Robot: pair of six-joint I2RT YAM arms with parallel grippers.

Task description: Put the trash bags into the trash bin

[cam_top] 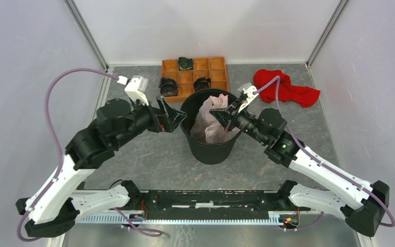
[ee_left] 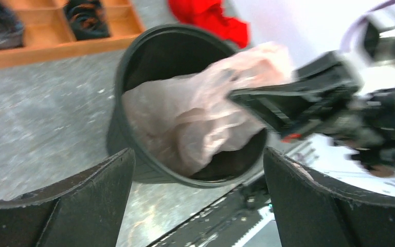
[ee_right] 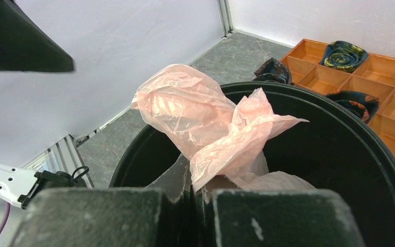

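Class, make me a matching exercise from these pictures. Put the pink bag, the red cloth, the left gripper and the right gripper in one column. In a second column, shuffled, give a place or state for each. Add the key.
Column one
1. pink bag
2. red cloth
3. left gripper
4. right gripper

Column two
a. open, beside the rim of the black bin
b. partly inside the bin, bunched above its rim
c. shut, pinching plastic film
d. lying on the table, right of the orange tray

Pairs: 1-b, 2-d, 3-a, 4-c
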